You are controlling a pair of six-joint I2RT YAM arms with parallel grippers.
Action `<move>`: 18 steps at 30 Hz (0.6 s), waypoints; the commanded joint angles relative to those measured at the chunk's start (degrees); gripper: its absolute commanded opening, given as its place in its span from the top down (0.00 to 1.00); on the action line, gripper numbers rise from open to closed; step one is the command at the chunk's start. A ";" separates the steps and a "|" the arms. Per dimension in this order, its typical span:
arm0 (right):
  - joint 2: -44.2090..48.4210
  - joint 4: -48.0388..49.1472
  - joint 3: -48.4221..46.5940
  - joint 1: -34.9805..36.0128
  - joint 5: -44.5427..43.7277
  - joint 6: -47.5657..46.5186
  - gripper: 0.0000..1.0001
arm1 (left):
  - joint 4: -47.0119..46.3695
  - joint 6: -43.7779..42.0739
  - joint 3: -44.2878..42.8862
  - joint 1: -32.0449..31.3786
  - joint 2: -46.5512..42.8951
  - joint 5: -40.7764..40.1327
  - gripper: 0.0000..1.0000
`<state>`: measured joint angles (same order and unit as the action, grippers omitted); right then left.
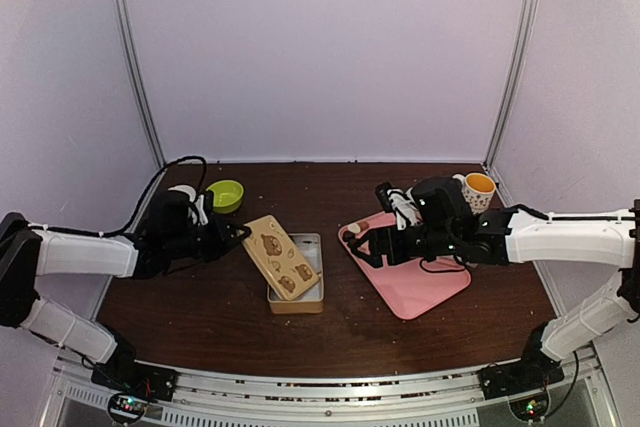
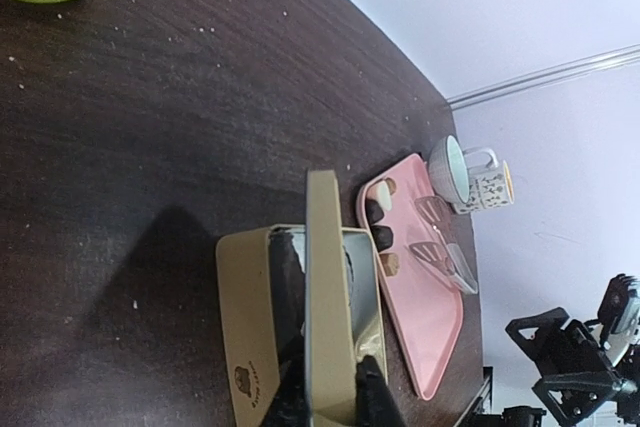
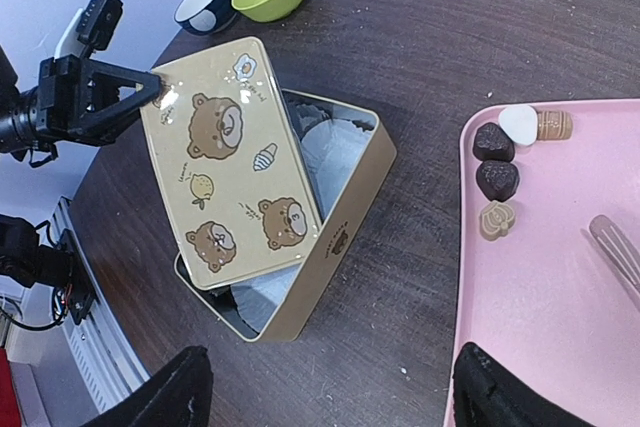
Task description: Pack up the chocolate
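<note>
Several small chocolates (image 3: pixel 497 179), dark brown, tan and one white, lie at the back-left end of the pink tray (image 3: pixel 540 297); they also show as chocolates (image 2: pixel 382 237) in the left wrist view. The tan tin (image 3: pixel 345 222) stands partly uncovered, with paper cups inside. Its bear-printed lid (image 3: pixel 230 167) rests tilted across the tin. My left gripper (image 2: pixel 335 399) is shut on the lid (image 2: pixel 325 287), one finger on each side of its edge. My right gripper (image 3: pixel 335 397) hangs open above the table between tin and tray, holding nothing.
A green bowl (image 1: pixel 226 195) and a dark bowl (image 3: pixel 205 4) sit at the back left. A yellow-lined mug (image 1: pixel 478 190) stands at the back right. Tongs (image 2: pixel 440 247) lie on the pink tray (image 1: pixel 420 287). White walls enclose the table.
</note>
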<state>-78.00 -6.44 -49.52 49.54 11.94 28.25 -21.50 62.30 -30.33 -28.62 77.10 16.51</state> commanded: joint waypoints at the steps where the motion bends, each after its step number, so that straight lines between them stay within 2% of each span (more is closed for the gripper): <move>1: 1.92 0.05 0.28 0.41 -0.41 -0.70 0.17 | 10.34 -4.99 -3.69 -0.03 -6.77 -2.79 1.00; 10: 3.02 -0.90 0.14 0.44 -1.30 -1.39 0.17 | 31.96 -9.73 -12.79 0.60 -24.13 -7.34 1.00; 14: 3.54 -1.80 0.14 0.41 -2.89 -1.43 0.17 | 42.60 -13.37 -16.55 1.86 -30.80 -11.99 1.00; 18: 4.67 -5.69 -0.36 0.41 -7.31 -3.12 0.17 | 55.59 -19.72 -21.13 2.09 -31.24 -19.21 1.00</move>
<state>-75.90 -8.25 -49.50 49.56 9.96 27.11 18.83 50.22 -47.27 -27.07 45.93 5.41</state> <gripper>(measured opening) 0.832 0.064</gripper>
